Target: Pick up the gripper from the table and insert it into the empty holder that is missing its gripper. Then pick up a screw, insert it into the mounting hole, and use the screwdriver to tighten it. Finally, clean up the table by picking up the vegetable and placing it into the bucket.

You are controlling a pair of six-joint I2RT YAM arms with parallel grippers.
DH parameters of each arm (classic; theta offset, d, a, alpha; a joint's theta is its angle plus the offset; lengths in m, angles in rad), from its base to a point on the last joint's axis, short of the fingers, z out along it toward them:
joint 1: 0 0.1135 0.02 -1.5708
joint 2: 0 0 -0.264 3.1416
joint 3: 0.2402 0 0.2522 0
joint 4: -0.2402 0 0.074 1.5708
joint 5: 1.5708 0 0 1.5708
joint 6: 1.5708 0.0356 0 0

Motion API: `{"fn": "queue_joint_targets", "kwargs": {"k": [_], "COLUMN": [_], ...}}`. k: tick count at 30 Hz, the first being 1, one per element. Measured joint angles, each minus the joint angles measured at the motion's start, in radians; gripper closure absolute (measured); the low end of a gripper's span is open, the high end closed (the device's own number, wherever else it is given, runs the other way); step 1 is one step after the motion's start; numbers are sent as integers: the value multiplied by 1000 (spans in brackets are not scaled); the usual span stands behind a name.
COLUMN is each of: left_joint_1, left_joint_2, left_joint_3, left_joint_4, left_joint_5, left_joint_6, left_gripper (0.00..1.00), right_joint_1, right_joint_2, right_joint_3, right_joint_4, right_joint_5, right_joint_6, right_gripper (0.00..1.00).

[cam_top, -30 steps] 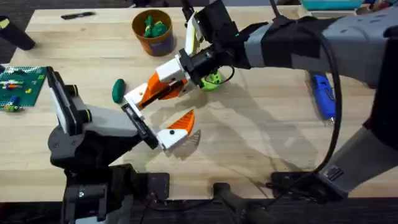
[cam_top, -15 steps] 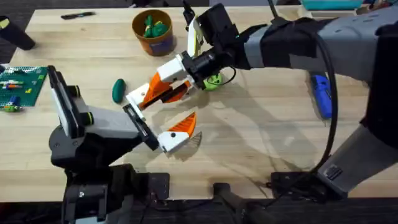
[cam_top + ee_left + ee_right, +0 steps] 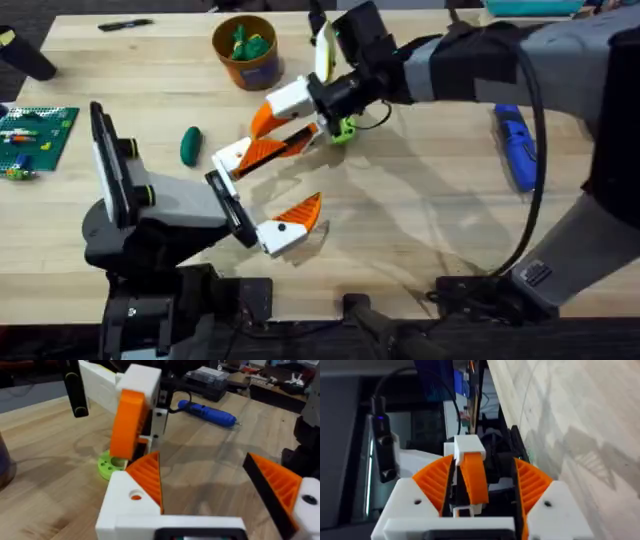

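While the left gripper (image 3: 268, 192) holds its ribbed orange fingers (image 3: 149, 476) wide apart above the pale wooden desk (image 3: 420, 220), the right gripper (image 3: 268, 135) has its fingers open around the smooth orange wedge-shaped gripper (image 3: 472, 477), just beside the left arm's white angular holder (image 3: 232, 155). The glossy dark green vegetable (image 3: 190, 145) lies near the round bucket (image 3: 247, 50); the blue cylindrical screwdriver (image 3: 517, 148) lies well apart.

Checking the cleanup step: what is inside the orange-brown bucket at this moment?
The bucket holds light green leafy toy pieces. Its bottom is hidden beneath them. The dark green vegetable lies on the table, not in the bucket.
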Motion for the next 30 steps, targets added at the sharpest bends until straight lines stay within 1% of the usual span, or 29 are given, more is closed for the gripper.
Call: {"fn": "queue_joint_targets", "kwargs": {"k": [6,9,10,12,14,16,18,21,23,30], "left_joint_1": [0,0,0,0,0,0,0,0,0,0], "left_joint_2": [0,0,0,0,0,0,0,0,0,0], "left_joint_3": [0,0,0,0,0,0,0,0,0,0], "left_joint_4": [-1,-1,-1,-1,-1,-1,-1,-1,-1,-1], "left_joint_5": [8,8,8,8,8,8,8,8,8,8], "left_joint_6": [0,0,0,0,0,0,0,0,0,0], "left_gripper": [14,14,14,14,16,15,15,15,15,16], "right_joint_1": [-76,-115,-128,-151,-174,-197,-214,-235,-250,-303], "right_joint_2": [0,0,0,0,0,0,0,0,0,-2], "right_joint_3": [0,0,0,0,0,0,0,0,0,10], "right_joint_4": [0,-2,-6,-23,-69,-151,-242,-366,-420,-556], "right_joint_5": [-17,-19,-20,-20,-19,-3,37,140,206,350], "right_joint_6": [-1,-21,-34,-66,-114,-182,-248,-344,-403,-521], "right_gripper": [325,246,189,143,89,53,45,44,45,44]}}
